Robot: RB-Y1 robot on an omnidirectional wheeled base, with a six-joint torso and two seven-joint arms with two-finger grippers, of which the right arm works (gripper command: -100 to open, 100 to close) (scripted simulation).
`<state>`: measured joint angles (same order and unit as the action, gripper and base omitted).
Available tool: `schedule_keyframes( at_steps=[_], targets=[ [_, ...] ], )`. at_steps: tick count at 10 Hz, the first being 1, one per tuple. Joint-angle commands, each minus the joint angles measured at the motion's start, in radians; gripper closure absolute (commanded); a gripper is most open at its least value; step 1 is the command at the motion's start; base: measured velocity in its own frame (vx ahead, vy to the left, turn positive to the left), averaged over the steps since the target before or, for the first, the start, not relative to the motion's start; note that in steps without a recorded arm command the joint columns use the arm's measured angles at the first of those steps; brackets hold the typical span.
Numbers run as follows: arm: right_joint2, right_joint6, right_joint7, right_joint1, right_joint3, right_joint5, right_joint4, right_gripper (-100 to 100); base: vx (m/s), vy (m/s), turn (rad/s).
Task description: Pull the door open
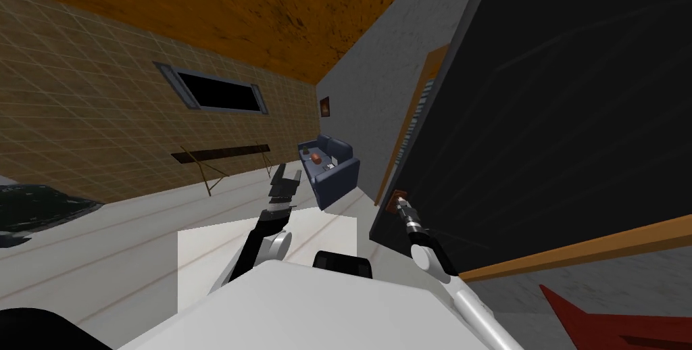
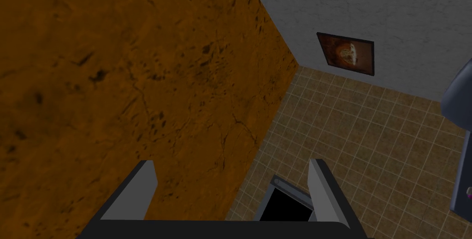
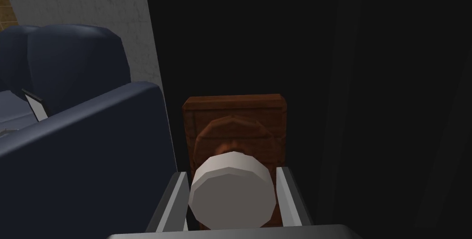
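Note:
The door (image 1: 574, 123) is a large, very dark slab on my right, swung partly out of its orange-brown frame (image 1: 412, 123). Near its free edge sits a reddish-brown backplate (image 3: 235, 111) with a pale round knob (image 3: 230, 194). My right gripper (image 3: 233, 204) is shut on that knob, one finger pressing each side; in the head view the right gripper (image 1: 401, 203) meets the door at the plate. My left gripper (image 1: 284, 177) is raised in front of my chest, away from the door, and the left gripper (image 2: 230, 190) stands open with nothing between its fingers.
A dark blue sofa (image 1: 330, 167) stands just past the door's edge against the grey wall, and the same sofa (image 3: 83, 148) lies well beyond my right gripper. A low dark table (image 1: 219, 153) stands by the tiled wall. A red object (image 1: 608, 322) lies at lower right.

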<state>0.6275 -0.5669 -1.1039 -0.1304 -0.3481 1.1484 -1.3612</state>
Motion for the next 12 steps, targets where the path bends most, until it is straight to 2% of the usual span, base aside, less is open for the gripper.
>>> schedule_keyframes(
  at_steps=[1, 6, 7, 8, 10, 12],
  targets=[
    [0.013, -0.007, -0.016, -0.009, -0.018, -0.005, -0.005, 100, -0.219, -0.060, 0.107],
    [0.058, -0.033, -0.058, -0.033, -0.059, -0.015, -0.031, 100, -0.211, -0.067, 0.133],
    [0.054, -0.028, -0.052, -0.028, -0.052, -0.013, -0.029, 100, -0.095, -0.027, 0.039],
    [0.082, -0.055, -0.078, -0.053, -0.081, -0.032, -0.046, 100, -0.039, -0.003, -0.042],
    [0.119, -0.093, -0.111, -0.083, -0.113, -0.057, -0.068, 100, -0.033, -0.004, -0.052],
    [0.165, -0.140, -0.151, -0.119, -0.152, -0.088, -0.095, 100, -0.025, -0.016, -0.061]
  ],
)
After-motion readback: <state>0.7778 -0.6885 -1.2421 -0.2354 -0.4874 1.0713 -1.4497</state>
